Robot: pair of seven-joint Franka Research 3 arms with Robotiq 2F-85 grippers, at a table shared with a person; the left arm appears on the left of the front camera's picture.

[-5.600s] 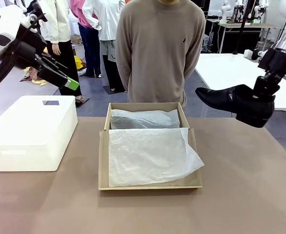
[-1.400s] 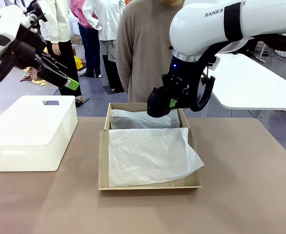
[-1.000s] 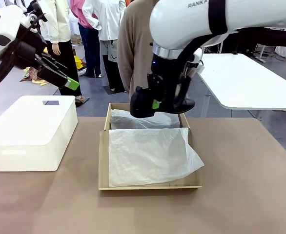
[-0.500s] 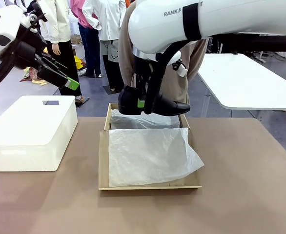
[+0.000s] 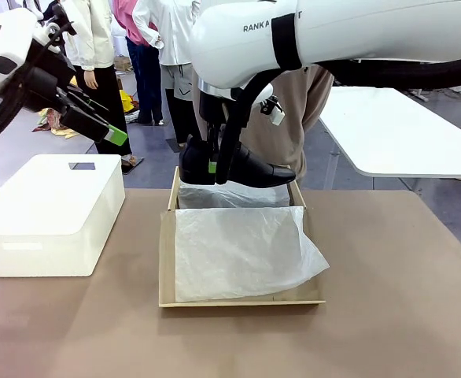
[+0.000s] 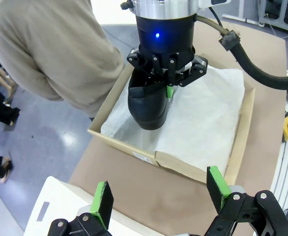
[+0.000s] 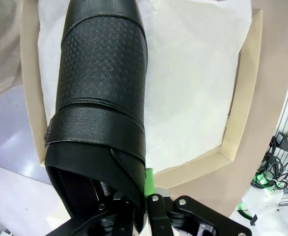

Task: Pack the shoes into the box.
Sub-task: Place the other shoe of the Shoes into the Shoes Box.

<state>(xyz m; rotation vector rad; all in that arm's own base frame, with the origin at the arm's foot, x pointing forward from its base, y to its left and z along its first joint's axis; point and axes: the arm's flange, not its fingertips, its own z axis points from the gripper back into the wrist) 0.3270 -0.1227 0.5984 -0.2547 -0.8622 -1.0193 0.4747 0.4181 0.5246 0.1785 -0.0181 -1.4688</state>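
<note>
- The right arm's (image 5: 309,35) jaws were clamped on a black, glossy, pointed-toe leather shoe (image 5: 246,169) (image 6: 146,105) (image 7: 104,73), gripping its heel end by the opening.
- One green pad (image 7: 148,179) of these jaws was pressed against the outside of the shoe; the other finger was hidden behind the leather.
- From the clamped heel the shoe ran out level, its textured top and strap stretching away from the jaws towards the toe.
- Directly below these jaws was the tan cardboard shoebox (image 5: 166,260) (image 6: 134,155) (image 7: 232,132), lined with white tissue paper (image 5: 238,252) (image 6: 208,113) (image 7: 193,73).
- The shoe hung over the box's far compartment, close above the crumpled tissue; whether the sole touched it could not be told.
- Beyond the right jaws, across the box, stood a person in a beige sweater (image 5: 301,118) (image 6: 45,49).
- The left arm's (image 5: 10,47) jaws were apart and held nothing, their green pads (image 6: 102,201) well separated.
- They hung in the air, well apart from the shoe and the right jaws.
- Under the left jaws was a large white plastic bin (image 5: 49,213) (image 6: 50,206), with the brown table (image 5: 388,299) (image 6: 134,191) and the box farther out ahead of them.
</note>
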